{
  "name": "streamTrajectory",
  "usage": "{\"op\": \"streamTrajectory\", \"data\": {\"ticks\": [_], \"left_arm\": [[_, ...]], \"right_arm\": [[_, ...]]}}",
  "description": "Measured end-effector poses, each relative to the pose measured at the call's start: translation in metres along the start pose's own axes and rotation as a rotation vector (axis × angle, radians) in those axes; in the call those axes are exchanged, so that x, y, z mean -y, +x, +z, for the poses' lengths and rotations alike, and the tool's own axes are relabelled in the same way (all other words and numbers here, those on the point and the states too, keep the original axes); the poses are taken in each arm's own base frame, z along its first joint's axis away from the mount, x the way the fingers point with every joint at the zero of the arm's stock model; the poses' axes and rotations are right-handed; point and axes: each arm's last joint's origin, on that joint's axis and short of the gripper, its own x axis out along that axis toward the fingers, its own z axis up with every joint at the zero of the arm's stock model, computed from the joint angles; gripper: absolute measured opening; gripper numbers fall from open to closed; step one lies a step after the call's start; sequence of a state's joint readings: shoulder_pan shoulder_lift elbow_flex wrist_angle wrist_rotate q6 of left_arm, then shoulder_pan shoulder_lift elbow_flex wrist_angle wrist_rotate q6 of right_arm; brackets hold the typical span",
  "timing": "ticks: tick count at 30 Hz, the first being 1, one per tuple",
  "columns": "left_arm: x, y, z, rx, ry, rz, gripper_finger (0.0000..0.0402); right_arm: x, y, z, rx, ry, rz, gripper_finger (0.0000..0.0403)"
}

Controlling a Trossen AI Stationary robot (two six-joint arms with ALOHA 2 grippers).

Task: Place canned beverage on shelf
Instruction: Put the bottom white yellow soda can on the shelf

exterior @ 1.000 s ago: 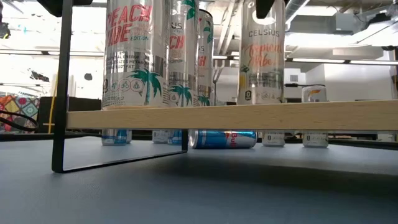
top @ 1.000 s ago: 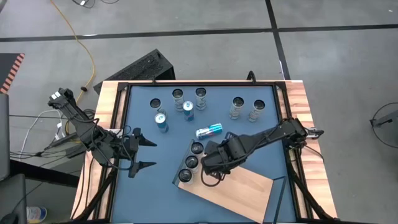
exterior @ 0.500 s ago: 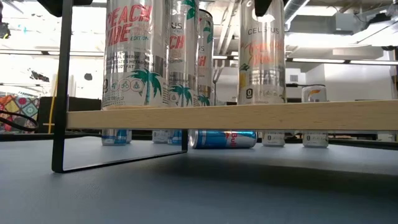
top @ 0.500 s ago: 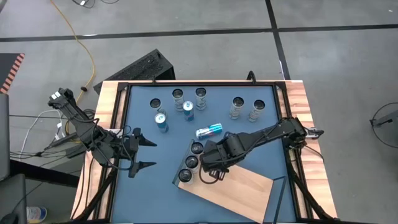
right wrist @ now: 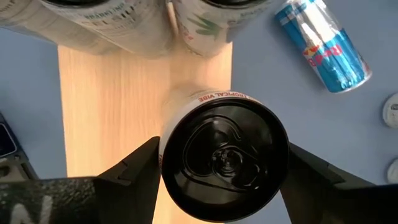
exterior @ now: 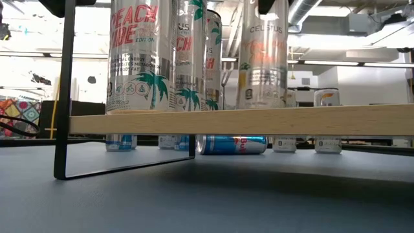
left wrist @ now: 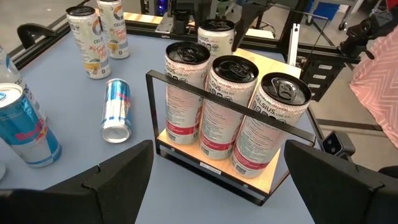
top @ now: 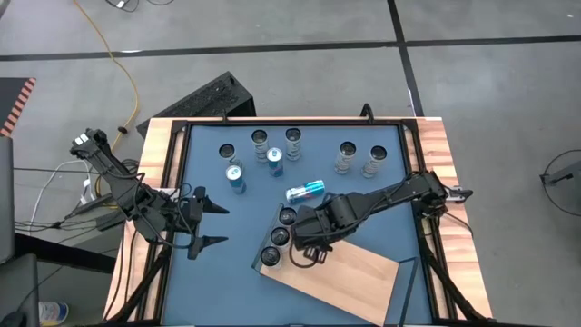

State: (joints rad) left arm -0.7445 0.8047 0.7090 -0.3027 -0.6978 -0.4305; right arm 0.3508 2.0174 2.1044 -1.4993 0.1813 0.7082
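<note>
1. My right tool (top: 307, 243) is closed around the top of a Celsius can (right wrist: 224, 158), one finger on each side of its black lid, over the wooden shelf (top: 349, 277).
2. In the low view that can (exterior: 262, 61) hangs slightly tilted, its base just above the shelf board (exterior: 239, 120); I cannot tell whether it touches.
3. Three more Celsius cans (left wrist: 236, 112) stand in a row along the shelf's framed end, at about nine o'clock from the held can in the high view.
4. A blue Red Bull can (top: 305, 190) lies on its side on the blue table (top: 227, 218), at about twelve o'clock from my right tool.
5. Other cans (top: 292, 141) stand upright along the table's far side.
6. My left tool (top: 211, 224) waits over the table's left edge, its fingers spread wide with nothing in them.
</note>
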Motion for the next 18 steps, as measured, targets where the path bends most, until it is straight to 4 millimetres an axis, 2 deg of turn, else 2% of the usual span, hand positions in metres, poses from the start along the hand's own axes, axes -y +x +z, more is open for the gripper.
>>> {"op": "streamTrajectory", "data": {"ticks": [8, 13, 18], "left_arm": [[-0.0001, 0.0002, -0.0011, -0.005, 0.004, -0.001, 0.0348], [-0.0013, 0.0029, -0.0092, -0.021, 0.012, 0.005, 0.0348], [-0.0007, 0.0031, -0.0087, -0.01, 0.005, -0.001, 0.0348]], "right_arm": [[-0.0001, 0.0, 0.0002, 0.002, -0.026, 0.001, 0.026], [-0.0023, -0.0002, 0.0027, 0.028, -0.047, 0.023, 0.0261], [-0.0028, -0.0002, 0.0033, 0.034, -0.05, 0.028, 0.0283]]}}
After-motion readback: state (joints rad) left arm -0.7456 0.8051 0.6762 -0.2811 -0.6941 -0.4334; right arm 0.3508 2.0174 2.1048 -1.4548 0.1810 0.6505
